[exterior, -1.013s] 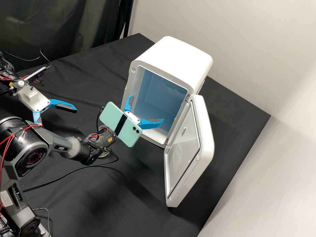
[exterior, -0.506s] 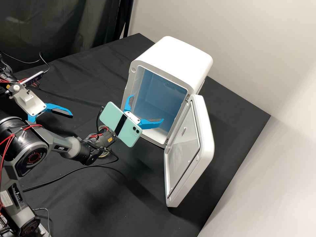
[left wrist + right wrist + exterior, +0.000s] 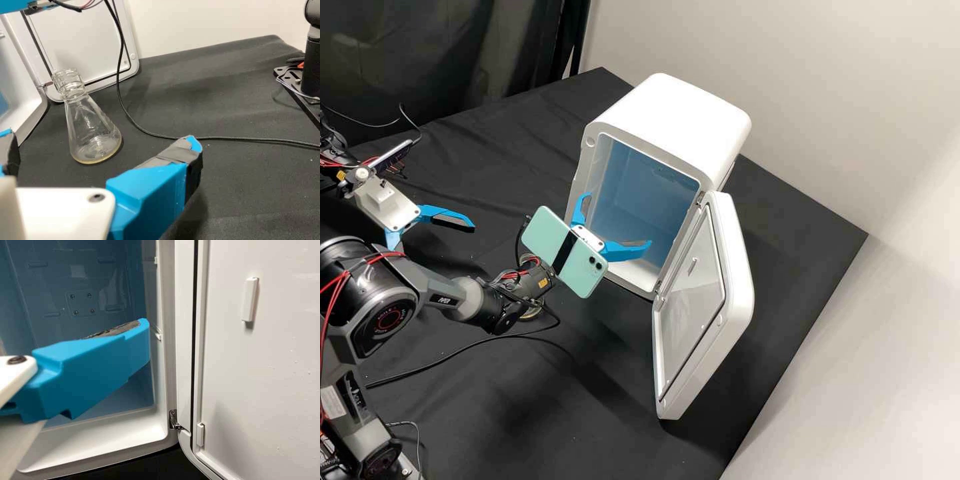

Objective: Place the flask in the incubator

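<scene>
Meanwhile the right gripper gaped wide and empty at the open incubator's mouth; the left gripper, also spread wide, faced the flask standing upright on the bench.

We see a table draped in black cloth, a plain white wall behind it, and a dark curtain hanging at far left.
</scene>
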Robot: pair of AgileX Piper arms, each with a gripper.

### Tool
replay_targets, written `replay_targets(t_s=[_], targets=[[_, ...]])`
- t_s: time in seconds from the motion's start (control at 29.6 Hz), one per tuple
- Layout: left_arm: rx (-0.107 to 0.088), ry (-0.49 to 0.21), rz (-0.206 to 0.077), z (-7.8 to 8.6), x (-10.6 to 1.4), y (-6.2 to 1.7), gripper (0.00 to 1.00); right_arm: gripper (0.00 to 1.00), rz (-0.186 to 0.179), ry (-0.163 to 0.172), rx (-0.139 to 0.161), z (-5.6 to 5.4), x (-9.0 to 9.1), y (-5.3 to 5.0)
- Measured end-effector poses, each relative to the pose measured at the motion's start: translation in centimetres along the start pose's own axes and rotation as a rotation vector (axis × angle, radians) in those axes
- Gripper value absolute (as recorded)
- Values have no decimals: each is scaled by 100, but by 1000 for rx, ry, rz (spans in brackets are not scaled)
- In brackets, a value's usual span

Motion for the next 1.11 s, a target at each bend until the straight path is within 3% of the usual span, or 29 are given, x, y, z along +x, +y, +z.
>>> replay_targets(t_s=[0.1, 0.14, 0.3, 0.74, 0.88, 0.98, 1.11], targets=[[-10, 26, -8, -40, 16, -20, 100, 100, 0, 0, 0, 0, 0, 0], [-3, 36, -7, -58, 27, -20, 100, 100, 0, 0, 0, 0, 0, 0], [-10, 60, -7, -96, 26, -23, 100, 100, 0, 0, 0, 0, 0, 0], [-8, 60, -5, -102, 44, -18, 100, 100, 1, 1, 0, -1, 0, 1], [-8, 60, -5, -102, 44, -18, 100, 100, 12, 17, 1, -2, -12, 12], [-8, 60, -5, -102, 44, -18, 100, 100, 24, 31, -9, 38, -34, 55], [-8, 61, -4, -103, 44, -18, 100, 100, 51, 26, 3, 144, -98, 141]])
